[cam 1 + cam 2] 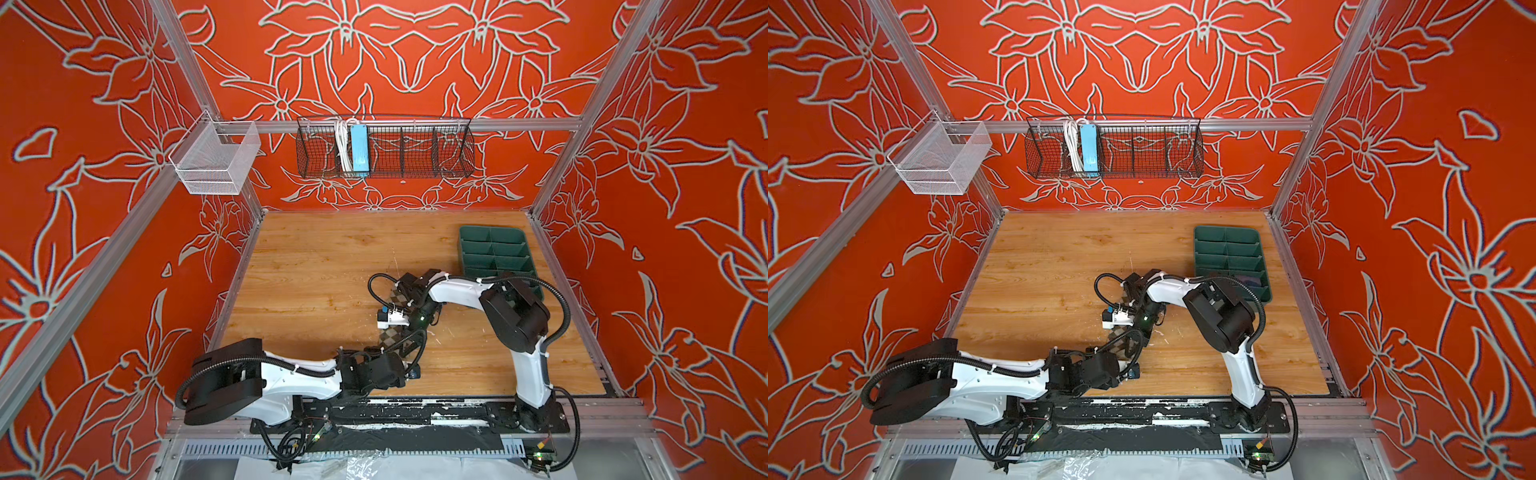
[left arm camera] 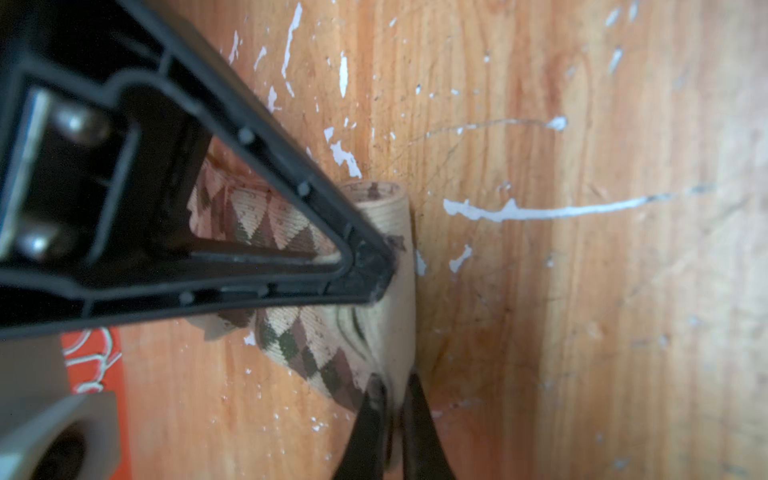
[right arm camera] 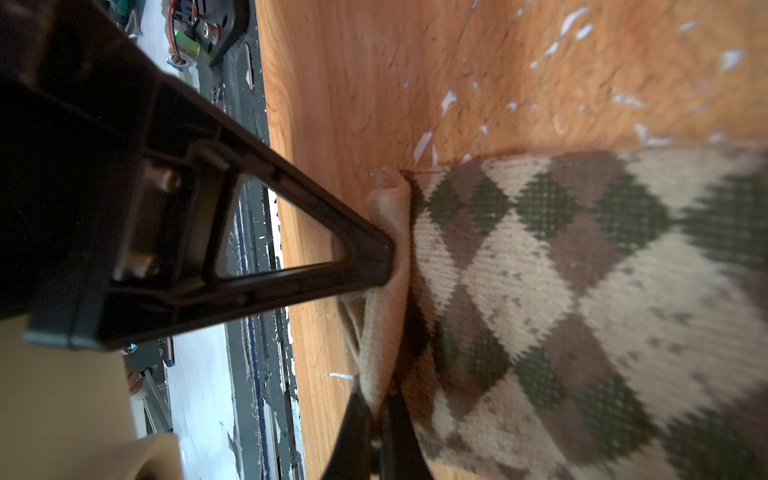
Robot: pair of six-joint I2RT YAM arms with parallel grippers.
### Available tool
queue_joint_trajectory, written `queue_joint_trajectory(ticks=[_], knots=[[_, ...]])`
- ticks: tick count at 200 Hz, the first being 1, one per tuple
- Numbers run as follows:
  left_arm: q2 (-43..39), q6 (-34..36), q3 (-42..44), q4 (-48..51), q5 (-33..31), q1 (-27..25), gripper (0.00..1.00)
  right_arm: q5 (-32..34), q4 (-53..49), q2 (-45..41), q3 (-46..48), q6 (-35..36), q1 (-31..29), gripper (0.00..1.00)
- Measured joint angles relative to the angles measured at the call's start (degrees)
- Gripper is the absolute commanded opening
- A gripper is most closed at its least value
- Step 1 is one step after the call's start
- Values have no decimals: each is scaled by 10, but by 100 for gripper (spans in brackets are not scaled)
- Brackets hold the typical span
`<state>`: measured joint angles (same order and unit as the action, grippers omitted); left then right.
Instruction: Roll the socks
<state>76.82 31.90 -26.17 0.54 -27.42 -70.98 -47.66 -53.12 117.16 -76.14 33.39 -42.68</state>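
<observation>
Rolling's barely begun: left gripper (image 2: 388,324) and right gripper (image 3: 382,328) both clamp the beige end of the argyle sock (image 3: 540,270), curled abt one turn, the rest flat on the table (image 1: 316,270) beside the green tray (image 1: 505,249) — a purplish lump (image 1: 1252,282) inside that tray is prob. the other sock, done.

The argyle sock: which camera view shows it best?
Right wrist view: the argyle sock shows large, diamonds clear. Left wrist view shows its rolled beige end; both top views, only small, half-hidden patches.
</observation>
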Motion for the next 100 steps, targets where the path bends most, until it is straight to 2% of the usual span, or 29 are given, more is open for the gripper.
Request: queue_joint_trajectory(ticks=[35, 54, 73, 100], knots=[[-3, -4, -9, 14, -5, 0, 0, 3, 25, -13, 14, -10, 8, 3], [-14, -5, -21, 31, 8, 2, 0, 21, 72, -57, 59, -34, 15, 19], [-30, -9, -45, 69, 50, 17, 0, 66, 121, -132, 113, -63, 24, 26], [-34, -12, -81, 135, 130, 65, 0, 151, 191, -238, 173, -104, 39, 27]])
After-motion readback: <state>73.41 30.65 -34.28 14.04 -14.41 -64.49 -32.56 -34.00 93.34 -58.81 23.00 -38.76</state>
